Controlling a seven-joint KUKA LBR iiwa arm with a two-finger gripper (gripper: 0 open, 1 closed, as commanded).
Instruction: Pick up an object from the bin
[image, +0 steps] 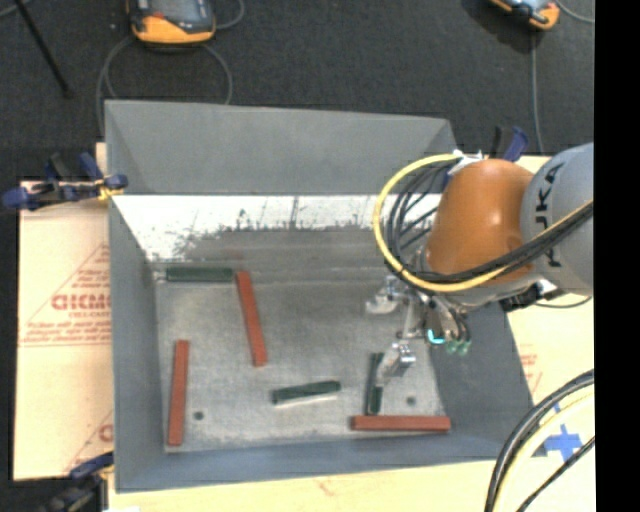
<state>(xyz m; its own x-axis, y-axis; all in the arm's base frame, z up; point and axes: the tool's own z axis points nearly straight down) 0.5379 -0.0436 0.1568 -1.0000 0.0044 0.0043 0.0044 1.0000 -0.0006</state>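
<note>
Hanging over the right front of the grey bin (300, 335), the gripper (401, 358), open or closed cannot be told, meets the upper end of a short dark green bar (374, 393) lying beside a red-brown bar (400, 423).

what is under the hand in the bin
A dark green bar lies on the bin floor under the hand. The bar's upper end is covered, so contact cannot be seen.
</note>
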